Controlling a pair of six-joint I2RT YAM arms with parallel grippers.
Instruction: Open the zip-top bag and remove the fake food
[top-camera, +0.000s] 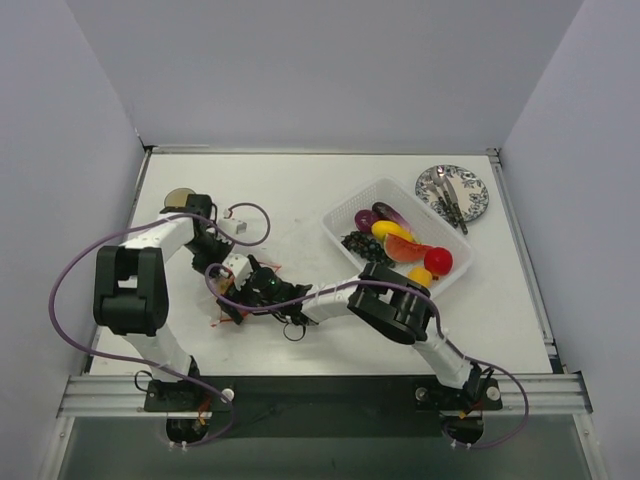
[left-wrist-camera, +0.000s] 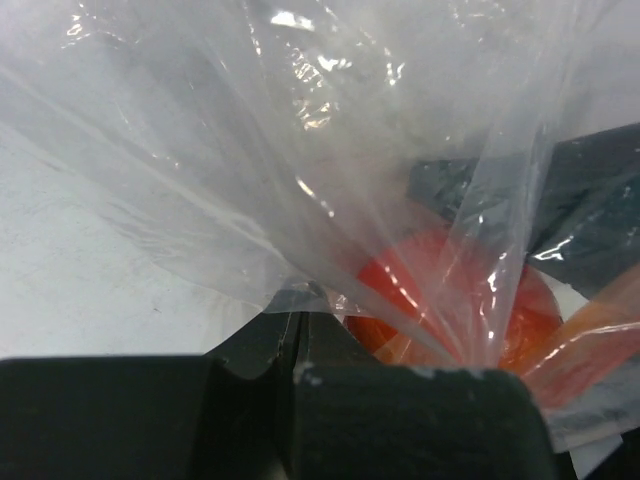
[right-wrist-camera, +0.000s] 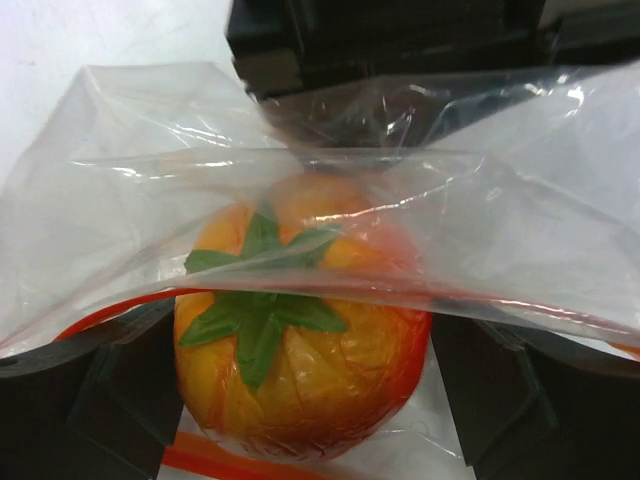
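The clear zip-top bag (top-camera: 226, 303) lies at the near left of the table, its red-orange zip strip (right-wrist-camera: 230, 465) at the mouth. My left gripper (top-camera: 238, 280) is shut on a fold of the bag's plastic (left-wrist-camera: 250, 150), its jaws (left-wrist-camera: 298, 318) pressed together. My right gripper (top-camera: 265, 292) reaches into the bag's mouth. Its fingers (right-wrist-camera: 105, 400) stand against both sides of an orange fake fruit with a green top (right-wrist-camera: 300, 350). An upper layer of the bag (right-wrist-camera: 500, 230) drapes over the fruit. The fruit shows red-orange through the plastic in the left wrist view (left-wrist-camera: 440, 290).
A rigid white basket (top-camera: 345, 213) at the middle right holds several fake fruits: purple, yellow, red, grapes, a watermelon slice. A patterned plate (top-camera: 475, 192) with cutlery sits at the far right. A round tan disc (top-camera: 179, 196) lies at the far left.
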